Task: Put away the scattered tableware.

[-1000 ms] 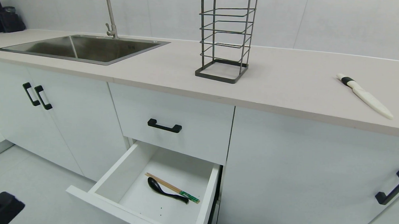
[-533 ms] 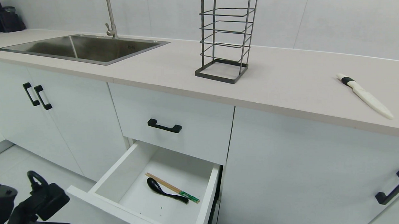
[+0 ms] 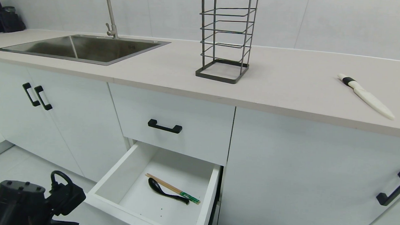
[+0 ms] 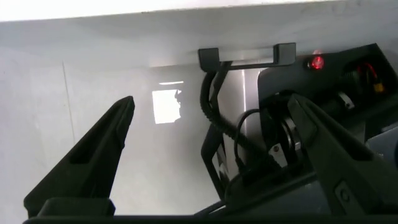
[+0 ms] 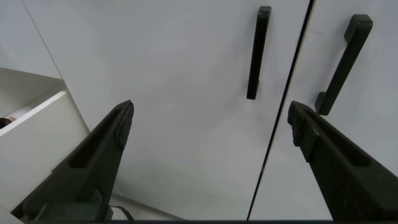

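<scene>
White kitchen: pale countertop [image 3: 287,85] over white cabinets. Lower left of frame, left arm [image 3: 17,202] low, near front corner of open drawer [image 3: 207,199]. Left gripper [image 4: 211,106] fingers spread wide, nothing between them. Right gripper [image 5: 211,112] likewise wide open, empty, facing cabinet doors with black handles [image 5: 256,53]. In drawer, bottom centre: black spoon [image 3: 165,191], chopsticks [image 3: 172,188] just beside it. Farther, on countertop: white knife [image 3: 365,96] at right, wire rack [image 3: 225,40] centre, sink [image 3: 85,48] with faucet [image 3: 107,9] upper left.
</scene>
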Motion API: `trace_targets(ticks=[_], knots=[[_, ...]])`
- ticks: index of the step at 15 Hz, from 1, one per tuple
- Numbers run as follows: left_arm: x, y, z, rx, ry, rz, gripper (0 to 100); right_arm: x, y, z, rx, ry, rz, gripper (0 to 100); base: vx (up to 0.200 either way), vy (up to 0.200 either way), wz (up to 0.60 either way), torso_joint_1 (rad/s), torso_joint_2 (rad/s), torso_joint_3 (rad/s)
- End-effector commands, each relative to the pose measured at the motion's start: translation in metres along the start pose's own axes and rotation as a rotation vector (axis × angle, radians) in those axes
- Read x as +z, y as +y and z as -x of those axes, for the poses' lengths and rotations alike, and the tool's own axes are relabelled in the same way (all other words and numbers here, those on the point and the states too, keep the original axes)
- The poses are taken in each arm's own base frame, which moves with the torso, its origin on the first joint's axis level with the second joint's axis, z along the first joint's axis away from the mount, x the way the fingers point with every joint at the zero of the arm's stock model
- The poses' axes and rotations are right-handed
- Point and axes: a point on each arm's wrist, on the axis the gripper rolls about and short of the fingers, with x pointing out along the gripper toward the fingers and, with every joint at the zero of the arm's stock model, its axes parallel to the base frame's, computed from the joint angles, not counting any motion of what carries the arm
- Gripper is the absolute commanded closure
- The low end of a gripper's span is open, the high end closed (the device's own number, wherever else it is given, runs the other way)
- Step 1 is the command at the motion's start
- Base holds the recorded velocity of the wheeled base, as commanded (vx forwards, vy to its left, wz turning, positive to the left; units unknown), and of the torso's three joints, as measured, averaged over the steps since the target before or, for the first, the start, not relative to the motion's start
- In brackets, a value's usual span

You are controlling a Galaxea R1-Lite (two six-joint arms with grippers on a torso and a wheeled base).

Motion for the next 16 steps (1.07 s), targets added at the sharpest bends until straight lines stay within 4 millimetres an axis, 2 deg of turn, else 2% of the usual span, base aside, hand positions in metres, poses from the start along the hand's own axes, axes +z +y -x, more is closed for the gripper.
trace_targets(ticks=[1, 13, 16], knots=[[0.006, 0.003, -0.009, 0.002, 0.005, 0.008, 0, 0.000, 0.000, 0.000, 0.001, 0.002, 0.000, 0, 0.000, 0.000, 0.00, 0.000, 0.00, 0.000], [0.033, 0.008, -0.049, -0.018, -0.087, -0.024, 0, 0.000, 0.000, 0.000, 0.001, 0.002, 0.000, 0, 0.000, 0.000, 0.00, 0.000, 0.00, 0.000], [0.050, 0.011, -0.057, -0.016, -0.129, -0.029, 0, 0.000, 0.000, 0.000, 0.001, 0.002, 0.000, 0, 0.000, 0.000, 0.00, 0.000, 0.00, 0.000]])
